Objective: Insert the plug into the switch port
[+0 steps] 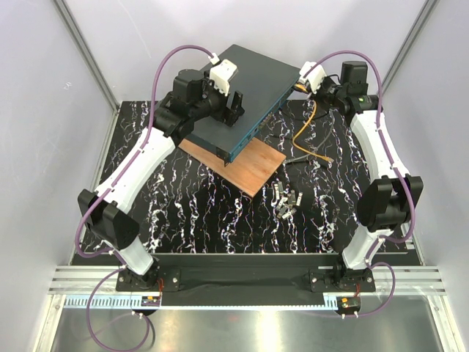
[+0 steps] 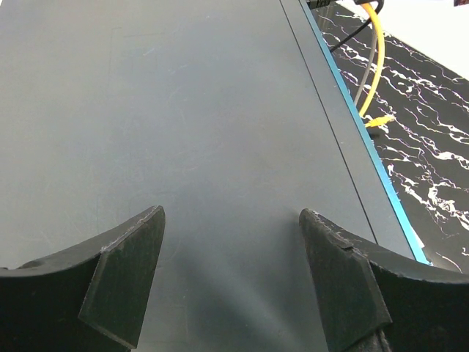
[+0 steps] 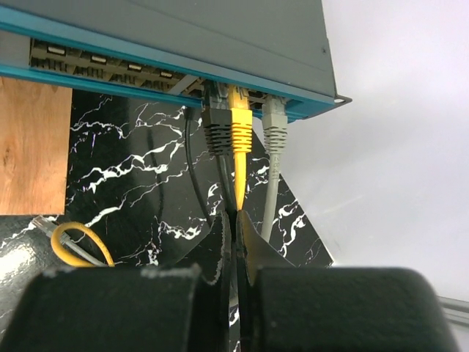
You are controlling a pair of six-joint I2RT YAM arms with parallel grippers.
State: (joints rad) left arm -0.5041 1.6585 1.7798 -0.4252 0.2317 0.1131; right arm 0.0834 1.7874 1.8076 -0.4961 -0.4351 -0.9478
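Observation:
The switch (image 1: 253,81) is a flat dark grey box with a teal front face (image 3: 110,40) and a row of ports. The yellow plug (image 3: 241,130) sits in a port near the right end of that face, between a black plug and a grey plug. My right gripper (image 3: 236,220) is shut on the thin orange cable (image 3: 239,180) just behind the plug; it shows in the top view (image 1: 300,86) at the switch's right corner. My left gripper (image 2: 231,214) is open and empty, close over the switch's top (image 2: 183,125); it also shows in the top view (image 1: 234,110).
The switch rests on a wooden board (image 1: 245,167). The orange cable loops over the black marbled mat (image 1: 306,132), and its loose end (image 2: 379,121) lies there. A black cable (image 1: 297,158) and several small grey modules (image 1: 289,199) lie in front.

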